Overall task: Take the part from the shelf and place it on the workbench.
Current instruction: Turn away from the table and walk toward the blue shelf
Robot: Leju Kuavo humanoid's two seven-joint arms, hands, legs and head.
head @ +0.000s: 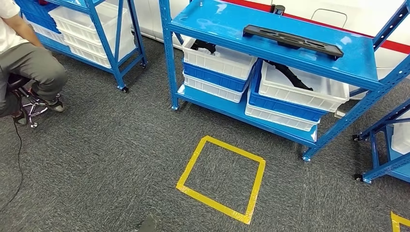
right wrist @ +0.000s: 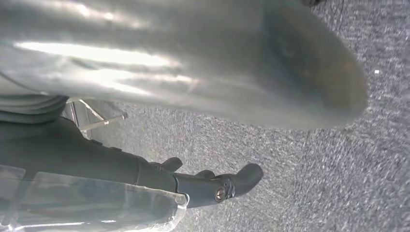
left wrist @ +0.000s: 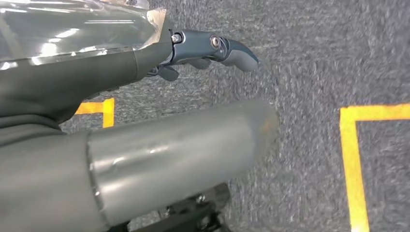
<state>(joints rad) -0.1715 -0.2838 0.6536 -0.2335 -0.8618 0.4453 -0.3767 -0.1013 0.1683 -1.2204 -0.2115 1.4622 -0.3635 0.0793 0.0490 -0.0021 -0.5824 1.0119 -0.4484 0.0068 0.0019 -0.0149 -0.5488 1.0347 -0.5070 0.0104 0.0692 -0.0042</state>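
part: long black part (head: 293,40) lies flat on the blue shelf's (head: 227,21) top deck
floor: yellow tape square (head: 221,177) on grey carpet
left hand (left wrist: 193,53): spread, empty
right hand (right wrist: 208,181): spread, empty

Shelf top (head: 227,29) open above; right upright (head: 387,29) perhaps crowds part (head: 292,41).

A long, flat black part (head: 293,41) lies on the blue top shelf (head: 232,29), running diagonally, toward the shelf's right side.
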